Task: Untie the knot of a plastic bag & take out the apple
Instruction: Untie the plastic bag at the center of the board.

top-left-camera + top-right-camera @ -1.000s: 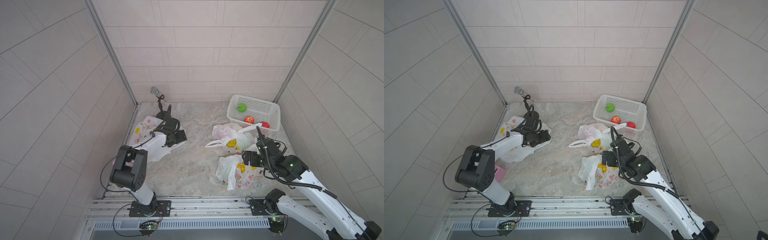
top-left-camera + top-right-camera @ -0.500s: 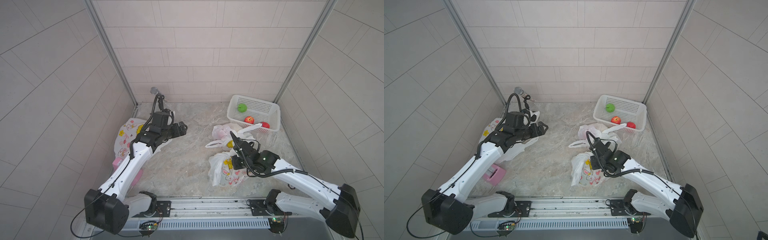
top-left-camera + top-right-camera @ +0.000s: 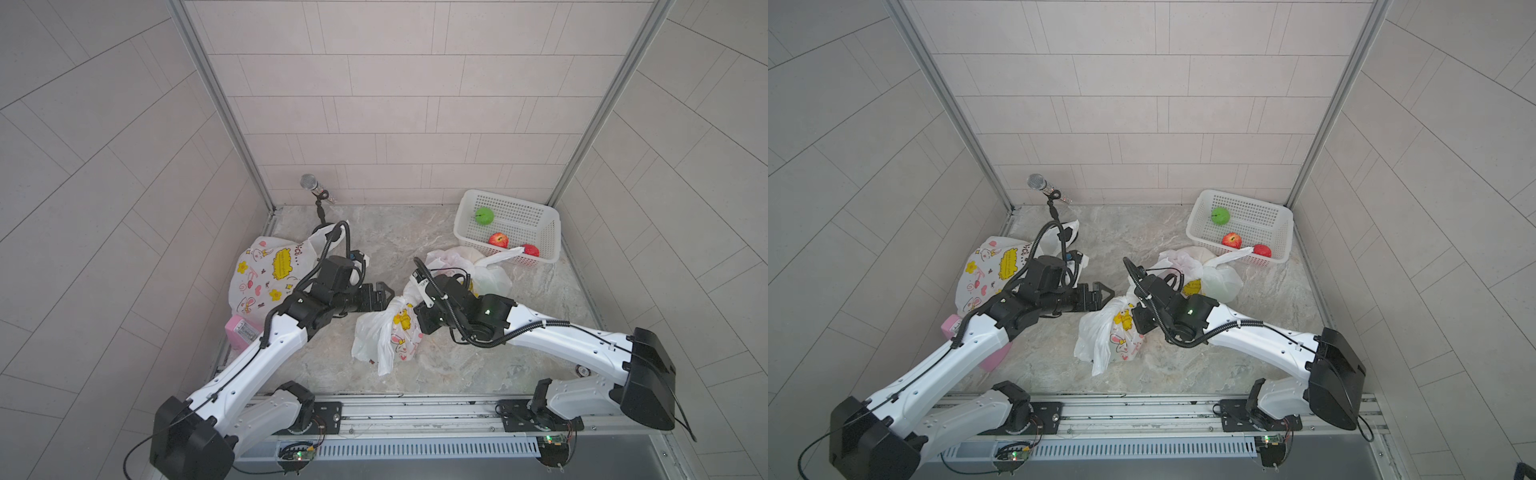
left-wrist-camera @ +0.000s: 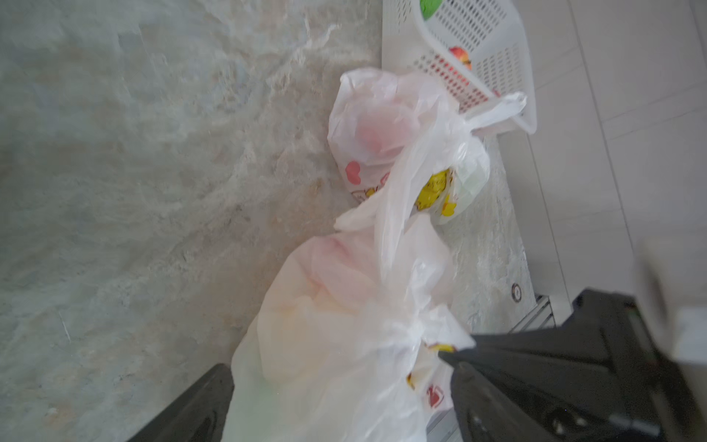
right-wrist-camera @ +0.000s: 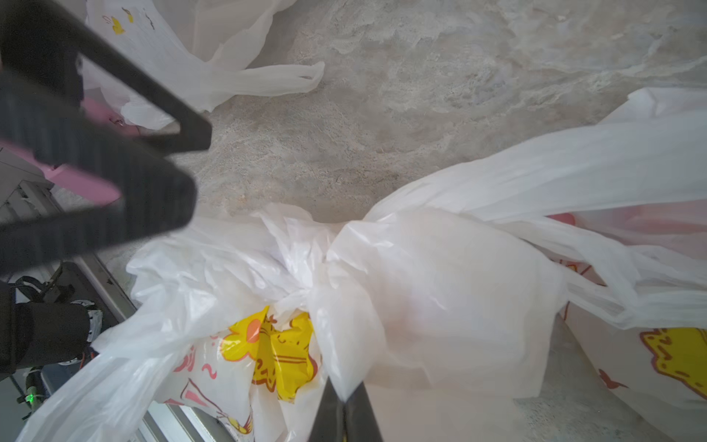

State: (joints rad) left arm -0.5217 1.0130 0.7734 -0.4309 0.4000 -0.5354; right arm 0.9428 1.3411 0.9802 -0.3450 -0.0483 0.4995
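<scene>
Between my two grippers, on the marble bench [image 3: 395,232], sits the knotted plastic bag [image 3: 390,336], white with yellow and pink cartoon prints. Its knot [image 5: 306,275] is tied, bunched at the top of the bag.

My right gripper [image 5: 344,415] is clenched, fingers pressed together on a flap of the bag's plastic just beside the knot. In both top views its tips are hidden under the wrist.

My left gripper [image 3: 386,296] is released, jaws spread wide, tips just short of the knot on the side opposite the right gripper. In the left wrist view the bag fills the gap between its fingers [image 4: 191,413]. Whether they touch the plastic, can't tell.

A reddish blur shows through the plastic straight ahead of the left gripper. It may be the apple, can't tell.

Past the right gripper lies a second bag [image 3: 478,270], also bunched shut, with one handle reaching the wall of the white basket [image 3: 550,237]. The basket holds a green apple [image 3: 484,216] and two red apples [image 3: 498,239].

Behind the left gripper, beside that arm, are a flat printed bag [image 3: 266,270] and a pink box [image 3: 243,332], the box partly under the arm. A microphone [image 3: 308,182] on a stand is beyond the left gripper, at the back wall.
</scene>
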